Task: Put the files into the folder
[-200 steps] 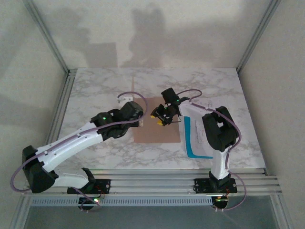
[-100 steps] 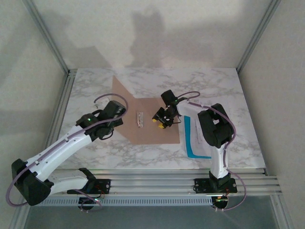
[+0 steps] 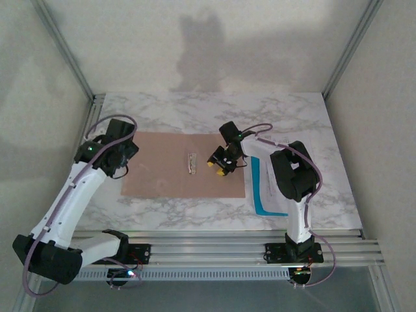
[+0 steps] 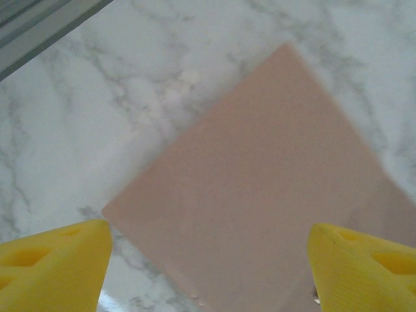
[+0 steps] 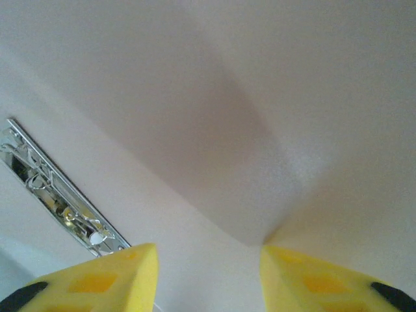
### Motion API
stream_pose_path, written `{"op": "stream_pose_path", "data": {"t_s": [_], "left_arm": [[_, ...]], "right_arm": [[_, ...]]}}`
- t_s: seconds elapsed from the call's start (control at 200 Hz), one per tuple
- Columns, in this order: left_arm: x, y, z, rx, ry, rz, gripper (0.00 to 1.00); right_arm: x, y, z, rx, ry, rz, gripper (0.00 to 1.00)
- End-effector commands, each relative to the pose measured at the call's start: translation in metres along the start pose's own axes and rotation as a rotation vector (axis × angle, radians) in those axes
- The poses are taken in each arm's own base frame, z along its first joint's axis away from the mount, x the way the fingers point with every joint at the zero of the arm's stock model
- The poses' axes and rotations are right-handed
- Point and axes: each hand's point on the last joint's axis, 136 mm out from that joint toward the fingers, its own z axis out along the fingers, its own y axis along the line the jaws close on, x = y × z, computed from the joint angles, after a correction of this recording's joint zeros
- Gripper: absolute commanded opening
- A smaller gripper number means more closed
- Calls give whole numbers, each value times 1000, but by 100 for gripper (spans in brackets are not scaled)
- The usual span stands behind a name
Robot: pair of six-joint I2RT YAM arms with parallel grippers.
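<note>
Marble tabletop [image 3: 292, 117], white with grey veins, starts right past the aluminium rails [image 3: 214, 247] at the near edge where both my arms are bolted down. Just beyond, on the right, the files [image 3: 272, 195] lie flat under my right arm, white sheets with a bright blue one [image 3: 259, 188] showing along their left side, just beside the folder's right edge.

The folder [image 3: 162, 175] is spread open flat across the middle, pinkish-brown, with a small metal clip [image 3: 191, 162] at its centre fold. My right gripper [image 3: 218, 166] sits low over the right half, jaws about halfway apart with nothing between them. Can't tell whether the tips actually touch the card.

My left gripper [image 4: 208, 260] hangs above the folder's left corner, yellow fingers [image 4: 52, 260] spread wide, gripping nothing.

Further back it's bare marble, then pale walls [image 3: 227, 45] with grey metal posts [image 3: 65, 49] running up the corners.
</note>
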Motion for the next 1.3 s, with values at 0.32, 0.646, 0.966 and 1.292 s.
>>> {"op": "stream_pose_path", "data": {"t_s": [0.32,0.646,0.966,1.292], "left_arm": [[106,-104,14,315,361,247,49],[225,-177,45,345,473,514,31],[307,-205,84,294,516,711,27],[366,-190,97,267,565,833,24]], "right_arm": [[-35,-63,-121,-23,-204,101,54],[-22,-217,-163,85,-312,473,73],[11,-270,-142,164,-272,648,88],[-1,-277,-116,196,-187,646,87]]}}
